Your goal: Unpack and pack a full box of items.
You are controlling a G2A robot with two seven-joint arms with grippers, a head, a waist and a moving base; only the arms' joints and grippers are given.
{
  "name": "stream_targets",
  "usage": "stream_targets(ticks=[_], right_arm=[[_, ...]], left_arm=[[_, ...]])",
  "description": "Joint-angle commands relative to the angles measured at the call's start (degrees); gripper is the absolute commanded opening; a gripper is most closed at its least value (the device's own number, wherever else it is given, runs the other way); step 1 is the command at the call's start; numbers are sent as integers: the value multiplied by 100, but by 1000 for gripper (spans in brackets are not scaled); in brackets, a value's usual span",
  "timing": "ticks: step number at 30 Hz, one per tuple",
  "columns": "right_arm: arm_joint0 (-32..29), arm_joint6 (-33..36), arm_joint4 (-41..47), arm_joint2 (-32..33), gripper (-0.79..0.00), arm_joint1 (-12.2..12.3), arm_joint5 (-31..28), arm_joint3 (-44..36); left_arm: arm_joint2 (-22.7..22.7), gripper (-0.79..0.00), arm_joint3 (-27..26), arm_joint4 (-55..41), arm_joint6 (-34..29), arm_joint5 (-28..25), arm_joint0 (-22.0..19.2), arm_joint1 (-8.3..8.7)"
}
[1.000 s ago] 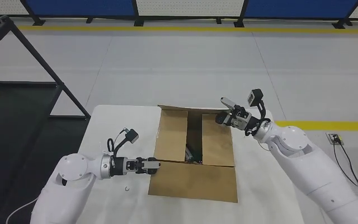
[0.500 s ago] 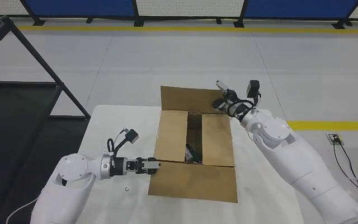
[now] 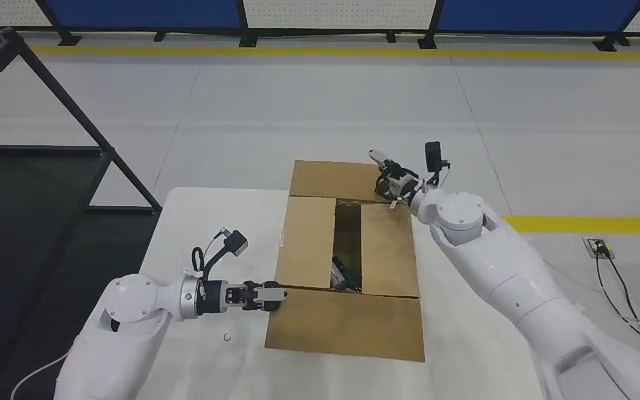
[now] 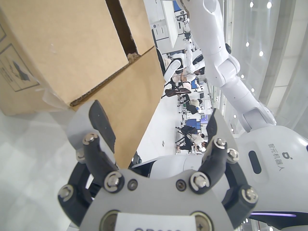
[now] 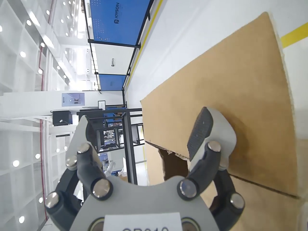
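A brown cardboard box (image 3: 305, 245) stands in the middle of the white table (image 3: 190, 230). Its two side flaps lie nearly closed, and dark items (image 3: 345, 272) show in the slot between them. The near flap (image 3: 345, 325) juts toward me. My left gripper (image 3: 268, 296) is open at that flap's left corner, and the flap's edge (image 4: 134, 111) passes between its fingers (image 4: 102, 123). The far flap (image 3: 335, 180) is folded back outward. My right gripper (image 3: 388, 180) is open at its right end, with one finger (image 5: 204, 126) resting on the flap's cardboard (image 5: 228, 85).
A black metal frame (image 3: 60, 110) stands off the table's left side. A small ring-like thing (image 3: 228, 336) lies on the table near my left arm. Bare table runs left of the box and along its right side.
My right gripper has moved from the box's right side to its far edge, and the far flap has swung outward with it. The left arm has not moved.
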Motion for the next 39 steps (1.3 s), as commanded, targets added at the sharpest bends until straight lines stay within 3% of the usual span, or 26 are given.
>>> stream_targets(ticks=[1,6,11,22,30,39], right_arm=[[57,141,-42,-42,0,-104,60,183],[156,438,-56,-51,0,-323,10,576],[142,374,113,160,0,-458,-754,826],[226,51,-22,431,0,-663,-1152,1067],[291,-713,-499,375,0,-911,-821,1366],[440,-232,-735,347,0,-1173,-301,1841]], left_arm=[[0,0,0,0,0,0,0,0],[0,0,0,0,0,0,0,0],[0,0,0,0,0,0,0,0],[0,0,0,0,0,0,0,0],[0,0,0,0,0,0,0,0],[0,0,0,0,0,0,0,0]])
